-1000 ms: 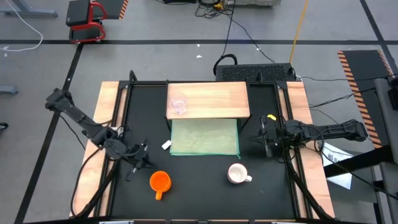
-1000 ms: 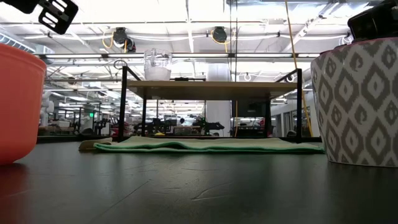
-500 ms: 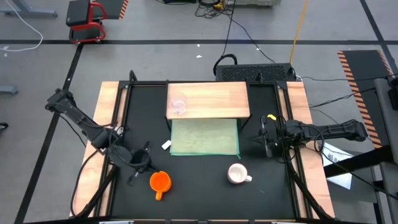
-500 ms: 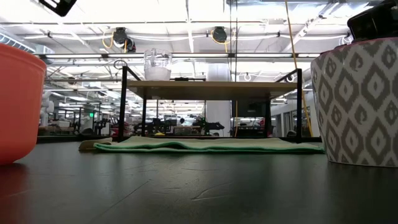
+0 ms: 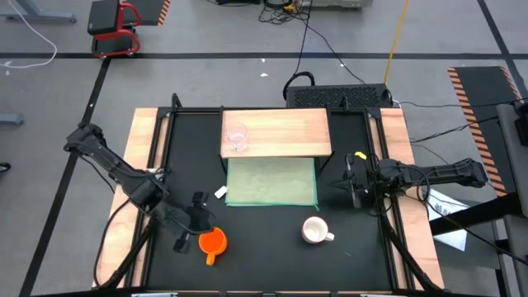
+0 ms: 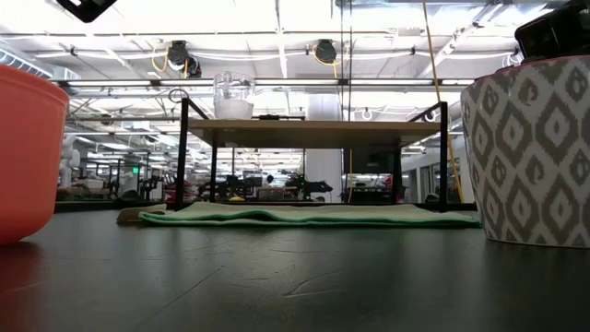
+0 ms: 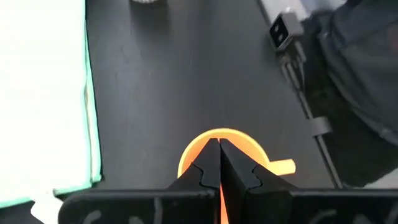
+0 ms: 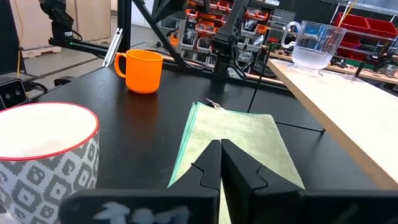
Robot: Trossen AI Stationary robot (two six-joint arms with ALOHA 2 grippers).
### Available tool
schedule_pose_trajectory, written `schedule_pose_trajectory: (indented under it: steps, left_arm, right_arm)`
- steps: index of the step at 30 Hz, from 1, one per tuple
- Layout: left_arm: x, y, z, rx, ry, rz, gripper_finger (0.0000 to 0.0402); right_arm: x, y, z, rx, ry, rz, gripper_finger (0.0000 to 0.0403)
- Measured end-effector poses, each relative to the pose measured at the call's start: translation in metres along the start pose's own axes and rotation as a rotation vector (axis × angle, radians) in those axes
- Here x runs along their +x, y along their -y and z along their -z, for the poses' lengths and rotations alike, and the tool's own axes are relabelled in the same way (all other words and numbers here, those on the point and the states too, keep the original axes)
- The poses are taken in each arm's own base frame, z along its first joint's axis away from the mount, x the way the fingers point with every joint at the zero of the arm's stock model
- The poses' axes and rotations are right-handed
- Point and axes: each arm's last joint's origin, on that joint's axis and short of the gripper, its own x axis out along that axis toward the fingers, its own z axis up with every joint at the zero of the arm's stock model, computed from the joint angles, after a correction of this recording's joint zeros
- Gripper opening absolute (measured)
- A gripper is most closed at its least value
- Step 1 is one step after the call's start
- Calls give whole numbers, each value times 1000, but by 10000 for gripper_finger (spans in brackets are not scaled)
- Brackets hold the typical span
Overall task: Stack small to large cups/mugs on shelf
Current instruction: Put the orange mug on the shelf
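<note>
The orange mug (image 5: 213,241) stands on the black table near its front left, its handle (image 7: 283,166) toward the near edge. My left gripper (image 5: 200,224) is shut and hangs above the mug; the low view shows it (image 6: 85,7) well over the rim, touching nothing. The white patterned mug (image 5: 314,230) stands at the front right. The clear cup (image 5: 237,138) stands on the left part of the pale-wood shelf (image 5: 285,132). My right gripper (image 5: 350,183) is shut and empty at the table's right, beside the green mat (image 5: 271,183).
The shelf stands on black legs (image 6: 182,157) over the far part of the mat. A small white scrap (image 5: 220,192) lies at the mat's left near corner. Wooden strips (image 5: 147,140) run along the table's sides. Bare black table lies between the two mugs.
My left gripper has moved toward the table's near edge and to the right, coming over the orange mug. Its fingers stay shut. The mugs, the cup and my right arm have kept still.
</note>
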Motion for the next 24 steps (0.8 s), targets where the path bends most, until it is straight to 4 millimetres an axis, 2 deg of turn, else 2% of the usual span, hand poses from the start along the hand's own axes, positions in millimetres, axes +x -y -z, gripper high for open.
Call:
schedule_pose_trajectory:
  steps: [5, 13, 24]
  left_arm:
    - [3, 2, -14, 4, -124, -40, 0]
    - [-2, 0, -37, -17, -183, -1, 0]
    - [14, -13, -35, -131, -358, 36, 0]
  right_arm:
    - [0, 0, 0, 0, 0, 0, 0]
    - [0, 0, 0, 0, -1, 0, 0]
    - [0, 0, 0, 0, -1, 0, 0]
